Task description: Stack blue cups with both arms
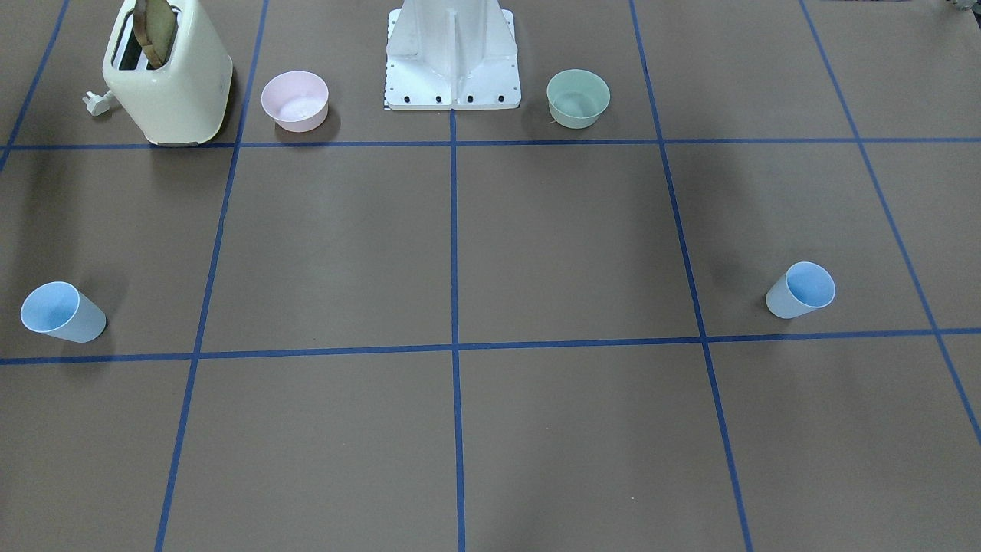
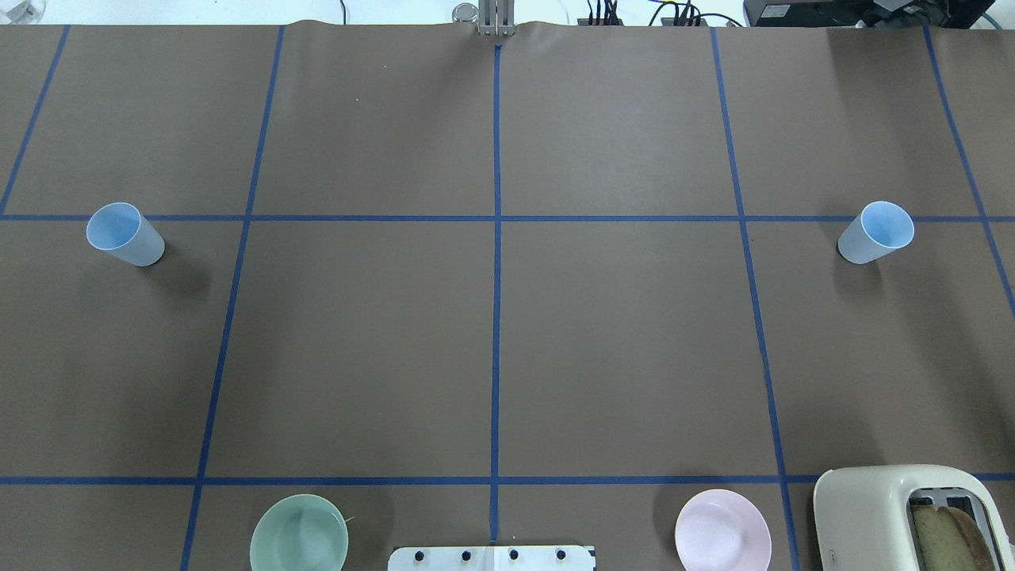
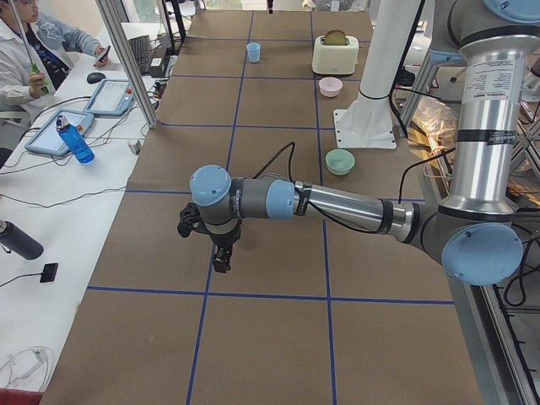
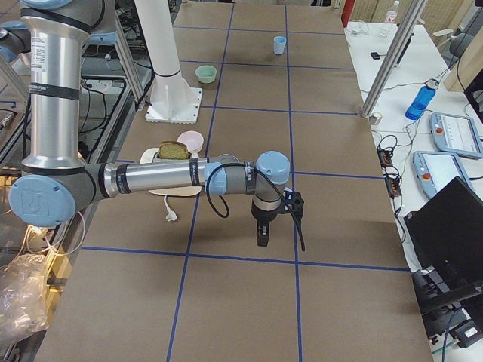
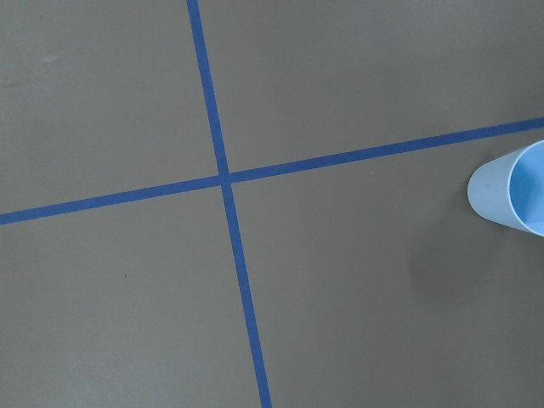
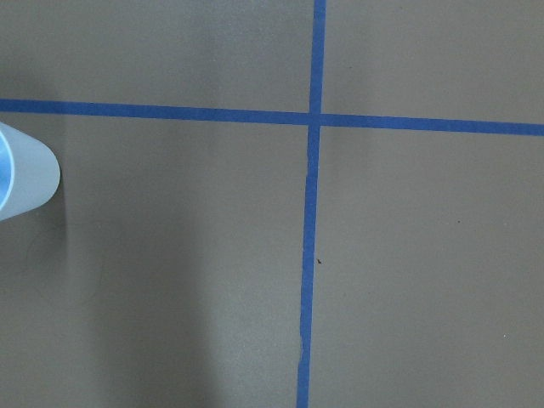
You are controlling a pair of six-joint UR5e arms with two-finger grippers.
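Two pale-blue cups stand upright and far apart on the brown table. One cup (image 2: 123, 234) is on my left side, on the right in the front view (image 1: 801, 290) and at the right edge of the left wrist view (image 5: 510, 191). The other cup (image 2: 876, 231) is on my right side, on the left in the front view (image 1: 61, 310) and at the left edge of the right wrist view (image 6: 25, 183). My left gripper (image 3: 221, 261) and right gripper (image 4: 262, 237) hang above the table, pointing down. They show only in the side views, so I cannot tell whether they are open or shut.
A cream toaster (image 1: 168, 73) holding bread, a pink bowl (image 1: 295, 100) and a mint-green bowl (image 1: 578, 97) stand beside the white base mount (image 1: 452, 61). An operator (image 3: 34, 51) sits at a side desk with tablets and a blue bottle (image 3: 76, 141).
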